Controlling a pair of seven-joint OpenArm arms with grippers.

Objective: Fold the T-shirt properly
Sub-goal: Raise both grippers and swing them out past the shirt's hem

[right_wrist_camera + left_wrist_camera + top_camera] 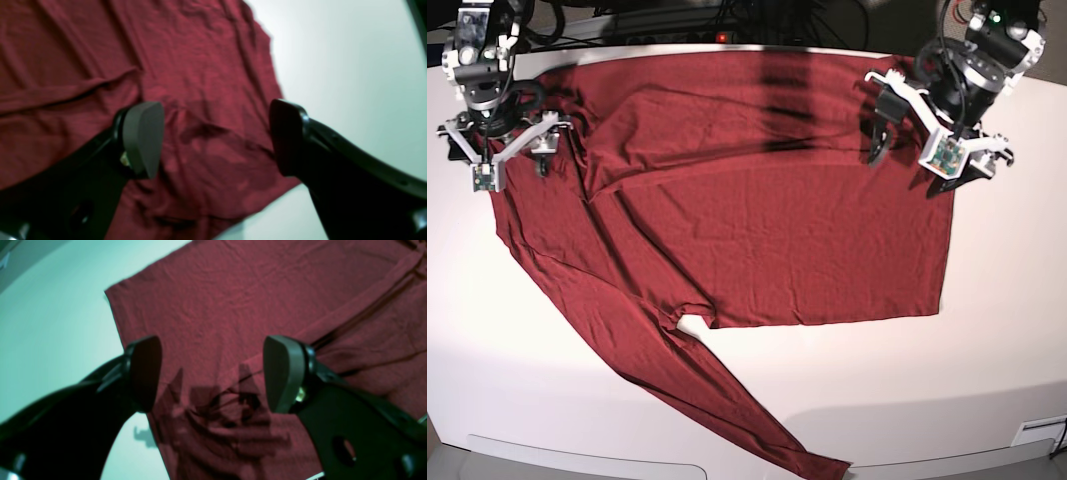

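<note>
The maroon T-shirt (pixel 757 230) lies spread and wrinkled on the white table (pixel 947 400). One long sleeve (pixel 727 390) runs toward the front edge. A fold of cloth lies across its far part. My left gripper (pixel 922 150) hovers open over the shirt's far right corner, and in the left wrist view the left gripper (pixel 211 373) has only shirt fabric (pixel 233 306) below its gap. My right gripper (pixel 499 150) hangs open over the far left corner. In the right wrist view the right gripper (pixel 215 136) stands above the cloth (pixel 200 66), holding nothing.
Dark cables and equipment (pixel 707 20) line the table's back edge. Bare white table shows on both sides of the shirt and along the front. A pale panel (pixel 1037 432) sits at the front right corner.
</note>
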